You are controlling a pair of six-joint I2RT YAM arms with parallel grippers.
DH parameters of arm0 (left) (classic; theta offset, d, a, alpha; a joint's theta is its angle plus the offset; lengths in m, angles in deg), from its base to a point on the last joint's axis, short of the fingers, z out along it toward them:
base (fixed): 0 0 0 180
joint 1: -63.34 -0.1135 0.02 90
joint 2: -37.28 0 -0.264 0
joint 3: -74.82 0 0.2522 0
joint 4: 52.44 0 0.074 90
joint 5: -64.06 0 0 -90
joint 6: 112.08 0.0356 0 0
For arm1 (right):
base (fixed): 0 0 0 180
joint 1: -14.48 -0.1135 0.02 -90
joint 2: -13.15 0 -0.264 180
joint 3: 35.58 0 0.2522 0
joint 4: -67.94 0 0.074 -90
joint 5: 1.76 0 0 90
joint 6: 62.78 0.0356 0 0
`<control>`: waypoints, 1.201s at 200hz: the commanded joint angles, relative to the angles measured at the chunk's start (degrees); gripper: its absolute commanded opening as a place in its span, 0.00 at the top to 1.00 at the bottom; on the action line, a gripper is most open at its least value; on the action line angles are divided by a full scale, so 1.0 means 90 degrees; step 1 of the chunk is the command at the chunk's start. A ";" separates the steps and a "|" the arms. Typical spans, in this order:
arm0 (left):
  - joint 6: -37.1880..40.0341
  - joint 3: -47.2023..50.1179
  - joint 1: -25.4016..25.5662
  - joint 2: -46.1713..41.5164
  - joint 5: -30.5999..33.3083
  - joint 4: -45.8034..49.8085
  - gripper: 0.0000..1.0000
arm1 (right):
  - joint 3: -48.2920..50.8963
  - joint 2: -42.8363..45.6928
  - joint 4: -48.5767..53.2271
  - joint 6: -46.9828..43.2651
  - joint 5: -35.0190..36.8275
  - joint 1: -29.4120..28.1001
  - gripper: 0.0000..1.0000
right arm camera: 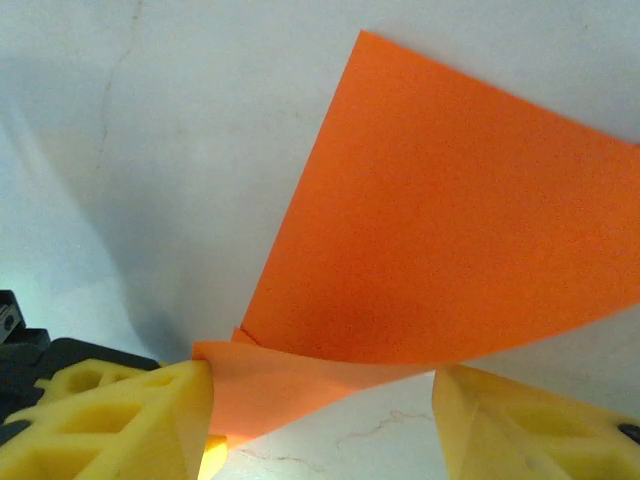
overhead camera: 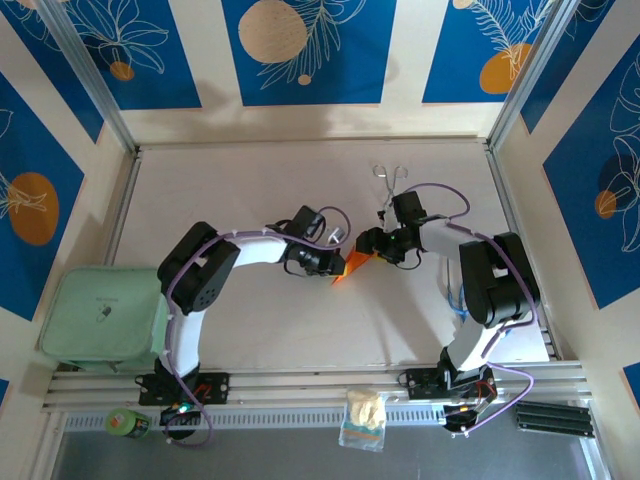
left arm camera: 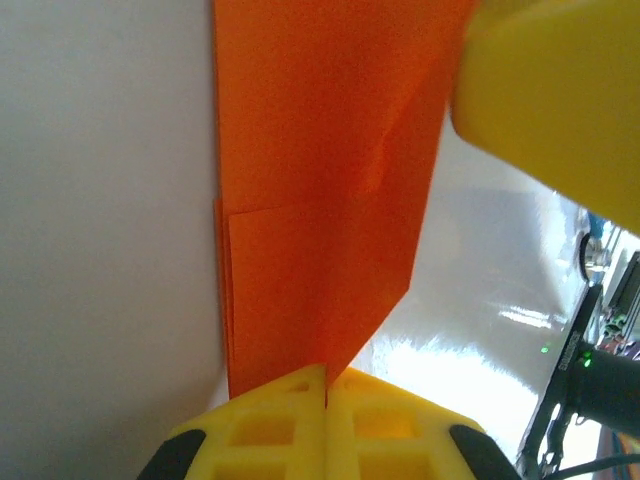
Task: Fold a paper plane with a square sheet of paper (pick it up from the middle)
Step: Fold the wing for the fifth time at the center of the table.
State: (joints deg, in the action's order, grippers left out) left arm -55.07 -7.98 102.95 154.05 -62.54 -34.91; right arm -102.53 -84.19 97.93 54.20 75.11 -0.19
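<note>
1. In the top view the folded orange sheet of paper (overhead camera: 351, 268) lies at the middle of the pale desk (overhead camera: 240, 180), between the two arms, with its narrow tip pointing to the lower left.
2. The left hand (overhead camera: 335, 262) reaches in from the left. In its wrist view the left hand (left arm camera: 326, 378) has both yellow pads pressed together on the sheet of paper (left arm camera: 320, 200), clamping its narrow end at the bottom of the frame.
3. The layers of the sheet show as stepped edges along its left side.
4. The right hand (overhead camera: 373, 246) comes in from the right. In its wrist view the right hand (right arm camera: 320, 395) is apart.
5. A curled lower edge of the sheet of paper (right arm camera: 440, 240) hangs between its pads and touches the left one.
6. One finger (left arm camera: 550, 100) of the right hand sits against the paper at the upper right of the left wrist view.
7. Metal tongs (overhead camera: 390, 178) lie near the top of the desk, well apart from the paper.
</note>
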 commanded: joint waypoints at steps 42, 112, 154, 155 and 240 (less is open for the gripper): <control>-0.1209 0.0955 -0.0246 -0.0331 0.0218 -0.1272 0.97 | 0.0231 0.0353 -0.0416 -0.0047 -0.0278 -0.0298 0.39; -0.2024 0.1592 -0.0350 -0.0602 0.0292 -0.2164 0.96 | -0.0102 -0.0219 -0.0172 -0.0386 -0.0185 -0.0739 0.42; -0.2106 0.1567 -0.0374 -0.0548 0.0213 -0.2207 0.95 | -0.0494 -0.0618 0.0172 -0.0581 0.0033 -0.0885 0.42; -0.2106 0.1562 -0.0371 -0.0545 0.0216 -0.2206 0.95 | -0.0500 -0.0624 0.0180 -0.0579 0.0043 -0.0882 0.42; -0.2173 0.1606 -0.0396 -0.0490 0.0219 -0.2228 0.91 | -0.1287 -0.1462 0.0982 -0.0054 0.0920 -0.1073 0.46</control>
State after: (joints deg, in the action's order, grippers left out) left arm -74.17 5.68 100.09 149.83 -60.40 -54.28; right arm -112.23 -92.84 106.52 51.93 78.04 -8.65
